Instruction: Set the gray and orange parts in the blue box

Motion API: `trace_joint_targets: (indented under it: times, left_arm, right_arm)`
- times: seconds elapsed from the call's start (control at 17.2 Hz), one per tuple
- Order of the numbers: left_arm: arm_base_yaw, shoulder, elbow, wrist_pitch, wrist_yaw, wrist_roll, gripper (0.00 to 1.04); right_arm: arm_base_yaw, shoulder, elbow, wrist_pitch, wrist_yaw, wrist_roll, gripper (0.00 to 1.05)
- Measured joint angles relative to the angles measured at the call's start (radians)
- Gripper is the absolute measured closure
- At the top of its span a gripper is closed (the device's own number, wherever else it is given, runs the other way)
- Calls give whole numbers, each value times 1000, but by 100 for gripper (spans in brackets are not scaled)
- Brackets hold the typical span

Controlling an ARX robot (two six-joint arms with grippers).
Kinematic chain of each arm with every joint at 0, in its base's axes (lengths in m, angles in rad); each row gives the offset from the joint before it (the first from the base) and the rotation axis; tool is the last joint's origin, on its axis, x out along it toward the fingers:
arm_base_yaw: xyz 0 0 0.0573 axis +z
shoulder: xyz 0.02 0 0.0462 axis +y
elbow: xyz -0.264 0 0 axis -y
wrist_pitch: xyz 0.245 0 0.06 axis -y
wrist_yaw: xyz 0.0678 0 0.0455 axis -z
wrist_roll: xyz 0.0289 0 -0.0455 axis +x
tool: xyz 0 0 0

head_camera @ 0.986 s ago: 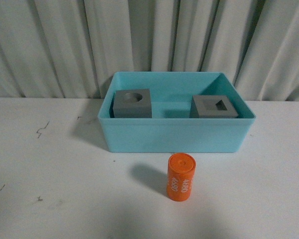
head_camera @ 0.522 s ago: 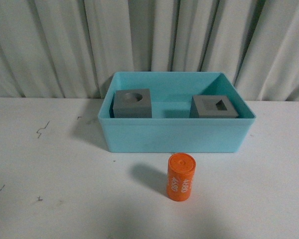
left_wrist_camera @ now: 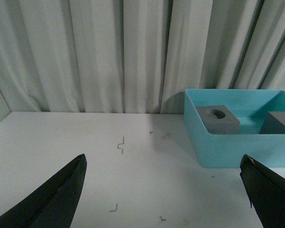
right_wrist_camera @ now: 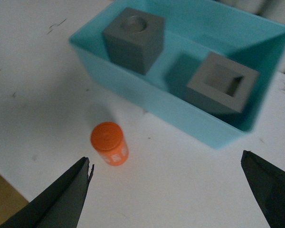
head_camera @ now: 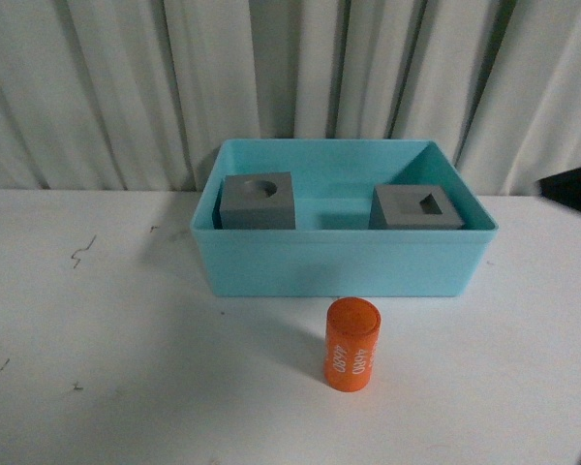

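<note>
The jaws of the left gripper [left_wrist_camera: 162, 159] and the right gripper [right_wrist_camera: 166, 159] are spread wide, with nothing held. The orange can [right_wrist_camera: 109, 143] is left untouched on the tabletop [right_wrist_camera: 190, 190].

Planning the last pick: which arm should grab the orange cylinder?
Right. The right gripper is open with the orange cylinder in its wrist view; the left gripper faces the table beside the blue box, cylinder unseen.

Dim, even light, slightly grainy. Soft shadows fall left of the box [head_camera: 339, 266] and cylinder [head_camera: 352, 345]. The right wrist view is blurred.
</note>
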Motion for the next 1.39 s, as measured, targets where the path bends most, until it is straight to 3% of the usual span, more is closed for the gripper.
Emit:
trace_joint_targets:
  times: [0.17, 0.35, 0.81, 1.39]
  left_arm:
    - [0, 0, 0, 0, 0, 0, 7]
    - [0, 0, 0, 0, 0, 0, 7]
    - [0, 0, 0, 0, 0, 0, 7]
    - [0, 0, 0, 0, 0, 0, 7]
  right_arm:
    - [179, 155, 134, -21, -17, -122, 6]
    - [265, 304, 161, 34, 18, -120, 6]
    - [326, 563, 224, 159, 117, -16, 6]
    - [343, 687, 261, 185, 219, 44, 6]
